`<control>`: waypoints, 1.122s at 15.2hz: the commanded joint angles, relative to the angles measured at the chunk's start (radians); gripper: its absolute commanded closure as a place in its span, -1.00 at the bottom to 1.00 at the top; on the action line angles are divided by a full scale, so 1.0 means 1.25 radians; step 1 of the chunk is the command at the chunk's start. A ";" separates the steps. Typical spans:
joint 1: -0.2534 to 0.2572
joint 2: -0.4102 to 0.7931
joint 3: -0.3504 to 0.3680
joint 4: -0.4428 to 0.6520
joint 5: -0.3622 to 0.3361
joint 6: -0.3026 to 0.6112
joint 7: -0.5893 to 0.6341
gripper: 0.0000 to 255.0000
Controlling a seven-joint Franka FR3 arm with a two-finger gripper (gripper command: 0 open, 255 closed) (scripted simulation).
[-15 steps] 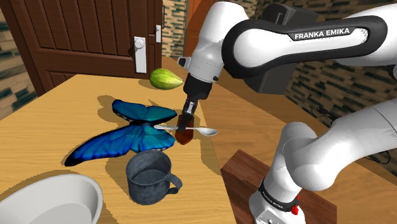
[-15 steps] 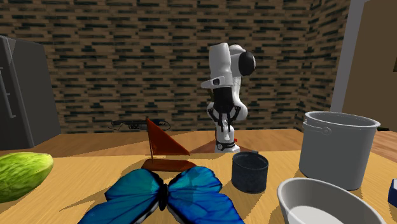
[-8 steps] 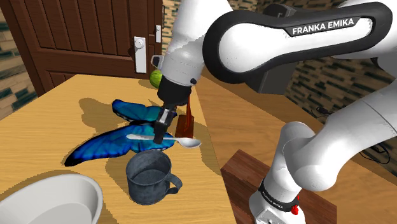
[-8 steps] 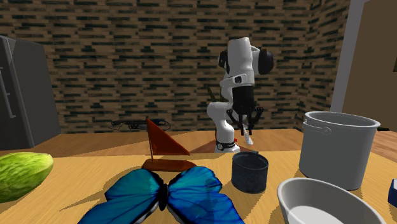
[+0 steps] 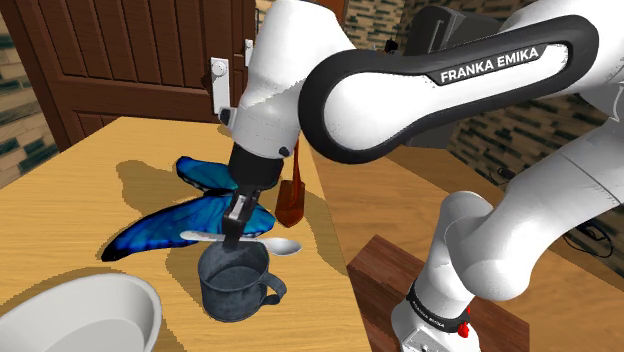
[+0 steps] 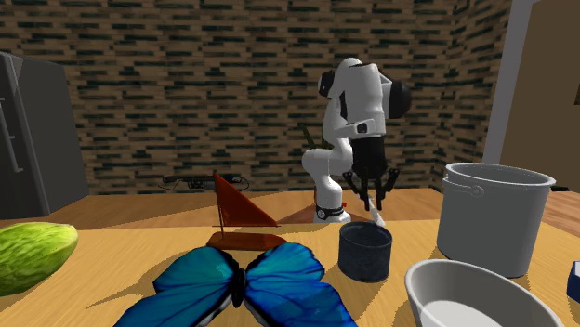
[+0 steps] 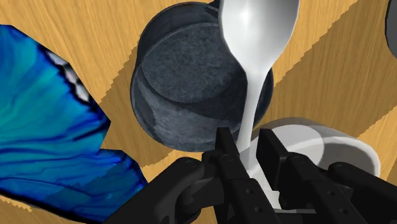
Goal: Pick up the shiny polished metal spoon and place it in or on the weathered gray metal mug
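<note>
Shoulder view: the table point(image 5: 60, 210) carries, in descending size, a blue butterfly point(image 5: 190, 215), a white bowl point(image 5: 70, 315) and the grey mug point(image 5: 235, 280), which stands upright near the stand-side edge. The arm point(image 5: 330, 70) reaches down over the mug. The gripper point(image 5: 234, 232) is clamped on the spoon point(image 5: 283, 246), which lies about level, crosswise, just above the mug's mouth and clear of the rim. Assessment: the spoon is light and rigid, but its polished surface is likely slick, and a narrow pinch on a thin handle may let it pivot; mid-handle, as gripped here, appears the sound hold. The mug looks stiff and stable, its mouth wide enough for the spoon's head. This view gives the spoon's attitude and its height over the mug. The second exterior view adds a tall bucket point(image 6: 493, 218) just beside the mug point(image 6: 364, 251), with the gripper point(image 6: 370, 200) directly above the mug. The wrist view confirms contact: both fingers point(image 7: 226, 149) press the handle, and the spoon point(image 7: 257, 38) head overlaps the mug point(image 7: 184, 83) rim.
</note>
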 commanded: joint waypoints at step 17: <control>0.005 0.046 0.018 -0.080 0.017 0.126 -0.015 1.00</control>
